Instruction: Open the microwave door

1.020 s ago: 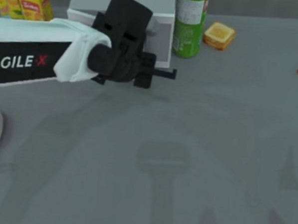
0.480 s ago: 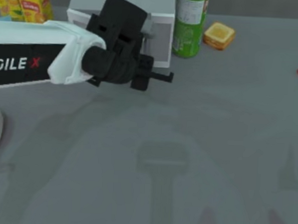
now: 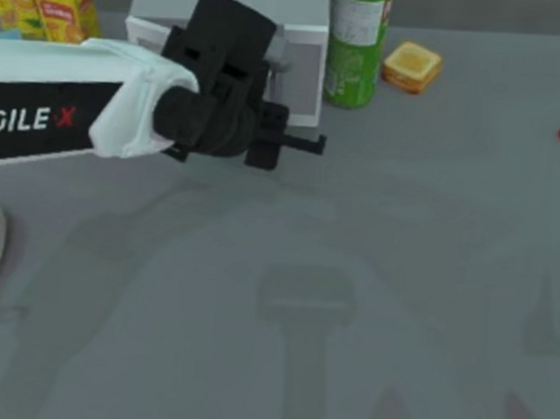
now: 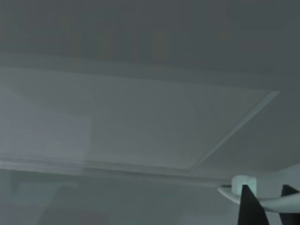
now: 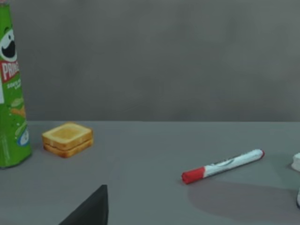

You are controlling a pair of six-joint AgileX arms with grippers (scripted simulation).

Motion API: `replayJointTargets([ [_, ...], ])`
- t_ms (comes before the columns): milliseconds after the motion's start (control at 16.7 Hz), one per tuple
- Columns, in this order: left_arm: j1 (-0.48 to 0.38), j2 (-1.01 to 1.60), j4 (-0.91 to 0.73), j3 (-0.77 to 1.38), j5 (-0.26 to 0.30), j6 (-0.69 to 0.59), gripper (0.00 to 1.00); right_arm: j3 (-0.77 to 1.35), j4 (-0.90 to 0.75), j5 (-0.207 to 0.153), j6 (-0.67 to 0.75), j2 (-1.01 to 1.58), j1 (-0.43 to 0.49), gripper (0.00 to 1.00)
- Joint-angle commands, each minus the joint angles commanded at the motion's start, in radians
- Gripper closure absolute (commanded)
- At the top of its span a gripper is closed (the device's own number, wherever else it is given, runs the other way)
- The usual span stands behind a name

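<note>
- My left gripper (image 3: 298, 143) sits in the upper middle of the top view, black fingers pointing toward the frame's right, right at the front of the microwave (image 3: 232, 19).
- The left wrist view is filled by the grey window of the microwave door (image 4: 140, 122); two dark fingertips (image 4: 248, 211) poke in at the lower right of that frame, beside a small white handle piece (image 4: 243, 183).
- I cannot tell whether my fingers are clamped on that handle or merely beside it, nor how wide they stand.
- My white forearm (image 3: 51, 99) runs in from the left edge of the top view, reading "AGILE X" with the first letter cut off.
- The microwave stands at the upper centre-left; its door looks flush with the front.
- Just right of it, a green can (image 3: 356, 46); the right wrist view reads "PRIN" on it.
- Beyond that, a toast sandwich (image 3: 411, 66).
- Far right edge, a red-capped marker (image 5: 222, 166).
- Upper left corner, yellow juice cartons (image 3: 47, 2).
- My right arm is parked out of the top view.
</note>
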Motion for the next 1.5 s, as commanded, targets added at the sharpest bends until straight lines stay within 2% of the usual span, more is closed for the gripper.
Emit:
replayJointTargets([
  [720, 0.000, 0.000, 0.000, 0.000, 0.000, 0.000, 1.00, 0.000, 0.000, 0.000, 0.000, 0.000, 0.000, 0.00],
  [1140, 0.013, -0.026, 0.014, -0.035, 0.036, 0.043, 1.00, 0.000, 0.000, 0.000, 0.000, 0.000, 0.000, 0.00],
  [1500, 0.013, -0.026, 0.014, -0.035, 0.036, 0.043, 1.00, 0.000, 0.000, 0.000, 0.000, 0.000, 0.000, 0.00],
])
